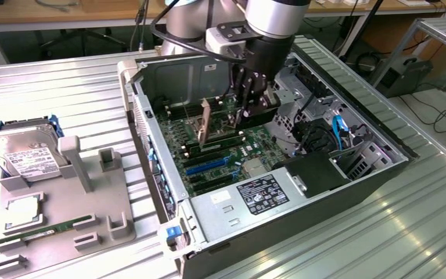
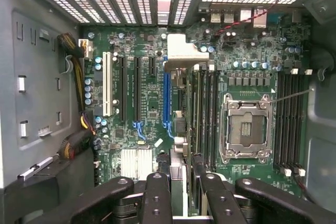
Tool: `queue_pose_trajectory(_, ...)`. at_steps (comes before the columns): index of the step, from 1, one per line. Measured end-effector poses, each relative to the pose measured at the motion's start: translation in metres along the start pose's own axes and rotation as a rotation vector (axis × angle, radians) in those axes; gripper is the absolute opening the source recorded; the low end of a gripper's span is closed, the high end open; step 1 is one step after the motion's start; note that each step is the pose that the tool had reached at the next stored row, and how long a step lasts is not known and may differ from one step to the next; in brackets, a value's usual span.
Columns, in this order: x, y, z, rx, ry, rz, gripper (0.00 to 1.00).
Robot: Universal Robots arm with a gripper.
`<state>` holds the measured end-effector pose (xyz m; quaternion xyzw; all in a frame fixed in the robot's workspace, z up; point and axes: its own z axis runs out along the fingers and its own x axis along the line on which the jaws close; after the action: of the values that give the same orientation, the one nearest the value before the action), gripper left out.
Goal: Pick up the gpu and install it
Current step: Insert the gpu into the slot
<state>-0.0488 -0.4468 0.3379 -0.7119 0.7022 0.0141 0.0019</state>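
Holds the gpu (image 2: 179, 124), a thin dark flat circuit card with a silvery metal bracket strip at its far end, edge-on between the black fingers (image 2: 157, 195) of the gripper (image 1: 244, 116). Closed to a narrow gap with the card in it, by the look of things. Hangs deep inside the open grey metal computer case (image 1: 347, 192), just above the green motherboard (image 2: 149, 103) and beside the long blue expansion slot (image 2: 166, 95). Cannot tell whether the card's edge touches the slot yet.

To do this step well, judging from here:
- Line the card's lower edge along the slot's whole length before pressing.
- Hold the card upright and square, not tilted toward the black memory slots (image 2: 207, 114) or the silvery open processor socket (image 2: 247, 127).
- Guide the bracket into the gap at the perforated rear wall (image 2: 121, 3) so it does not catch.
- Press straight and evenly; a skewed push risks binding.

Around the case: a ribbed silvery metal table (image 1: 76, 81). At the exterior view's left, a grey plastic parts stand (image 1: 91, 192) carrying a silver boxy hard drive with a white label (image 1: 23, 154) and a slim green memory stick (image 1: 45, 231). Farther off, wooden desks (image 1: 53, 13) and loose black cables on the floor (image 1: 440, 116) at the exterior view's right.
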Motion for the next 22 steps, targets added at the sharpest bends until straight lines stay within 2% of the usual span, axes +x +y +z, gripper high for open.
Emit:
queue_pose_trajectory(2,0.001,0.0002,0.0000,-0.0001,0.0000,0.000,0.27)
queue_pose_trajectory(5,0.024,0.0040,0.0013,-0.0001,0.0000,0.000,0.27)
queue_pose_trajectory(6,0.035,0.0058,0.0016,-0.0001,0.0000,0.000,0.27)
queue_pose_trajectory(7,0.041,0.0094,0.0019,-0.0001,0.0001,0.000,0.27)
queue_pose_trajectory(8,0.028,0.0191,0.0053,0.0002,-0.0002,0.009,0.27)
queue_pose_trajectory(10,0.019,0.0256,0.0121,0.0001,0.0000,0.010,0.27)
queue_pose_trajectory(22,0.012,0.0324,0.0180,0.0002,-0.0003,0.010,0.27)
